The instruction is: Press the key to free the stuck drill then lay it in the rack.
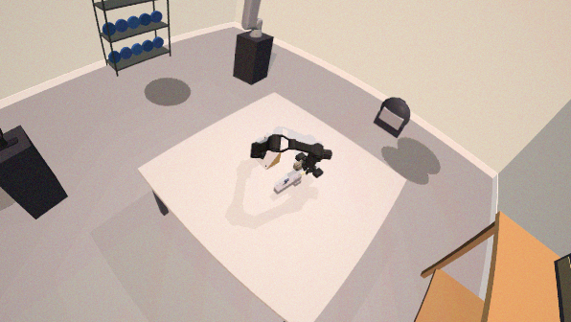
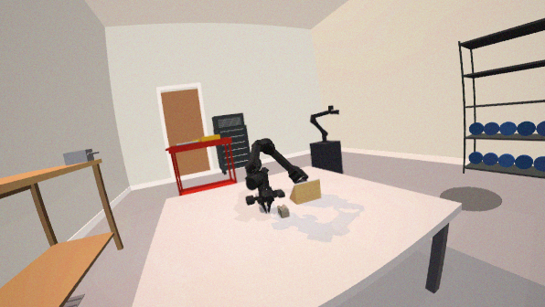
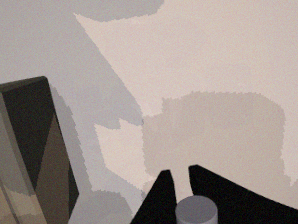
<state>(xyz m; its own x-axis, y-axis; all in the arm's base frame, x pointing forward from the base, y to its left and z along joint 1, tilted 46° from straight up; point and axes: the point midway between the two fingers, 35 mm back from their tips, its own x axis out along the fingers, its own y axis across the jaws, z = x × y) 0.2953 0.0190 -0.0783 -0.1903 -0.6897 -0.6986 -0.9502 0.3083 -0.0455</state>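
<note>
My gripper (image 1: 305, 173) (image 2: 267, 211) (image 3: 180, 176) points down low over the table. Its black fingers are nearly together, with no drill between them; a grey round thing shows at the fingers in the wrist view. A light grey elongated body (image 1: 283, 186) with a small blue part lies beside the fingers in the top view. I cannot make out the key. A small notched grey-brown block (image 2: 283, 211) stands just right of the fingers in the exterior view. I cannot tell whether it or the tan wedge is the rack.
The tan wedge (image 1: 272, 160) (image 2: 307, 192) stands near the arm's base. The arm arches over it, and its shadow lies across the white table (image 1: 249, 249) (image 2: 219, 260). A dark-and-brown block (image 3: 42, 150) stands at the left of the wrist view. Shelves and other furniture stand off the table.
</note>
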